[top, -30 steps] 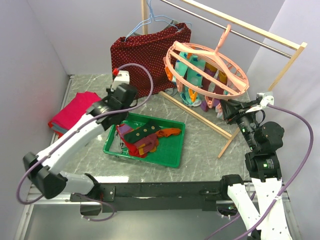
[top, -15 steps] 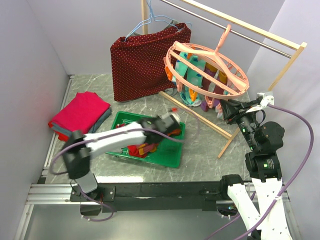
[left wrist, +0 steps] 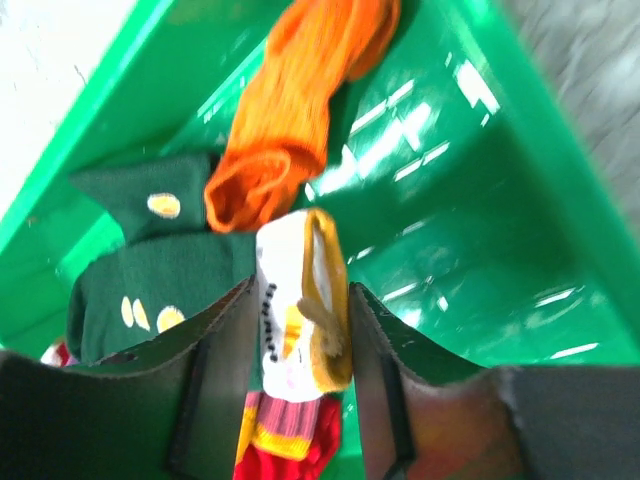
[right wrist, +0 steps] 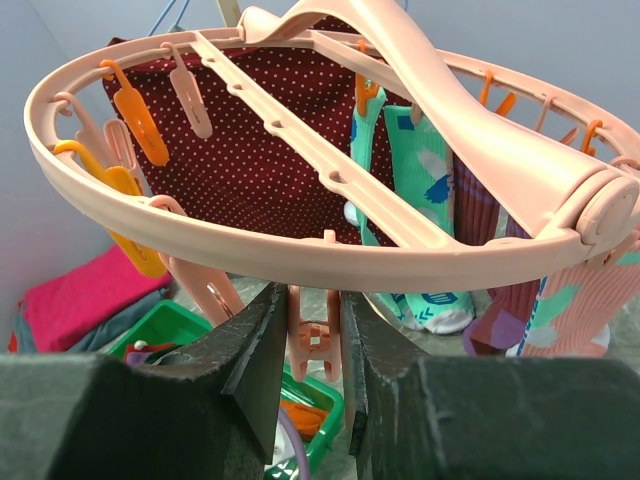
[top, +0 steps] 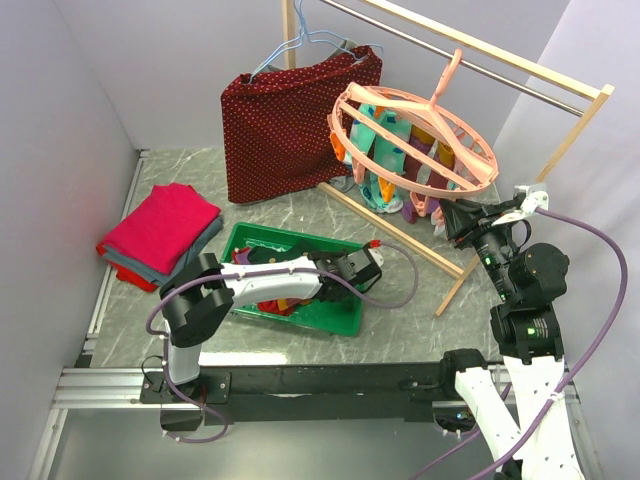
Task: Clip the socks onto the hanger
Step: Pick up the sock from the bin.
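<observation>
Several socks lie in the green tray [top: 340, 320]. In the left wrist view I see an orange sock [left wrist: 290, 110], a dark green sock with yellow dots [left wrist: 140, 270] and a white-and-yellow sock [left wrist: 300, 270]. My left gripper [top: 365, 265] is down in the tray's right end, its jaws open [left wrist: 302, 292] on either side of the white-and-yellow sock. The salmon-pink hanger [top: 487, 170] hangs tilted from the rail, with teal and purple socks [right wrist: 415, 180] clipped on. My right gripper [right wrist: 312, 300] is shut on a clip peg [right wrist: 312, 335] under the hanger's ring [right wrist: 400, 262].
A dark-red dotted cloth [top: 290, 120] hangs on a blue wire hanger at the back. A folded pink-red cloth stack [top: 165, 225] lies at the left. The wooden rack's base bar [top: 400, 235] runs along the table behind the tray.
My left arm has swung from the tray's back left to its right end and dropped in. Its jaws have opened around the white-and-yellow sock. The right arm has not moved.
</observation>
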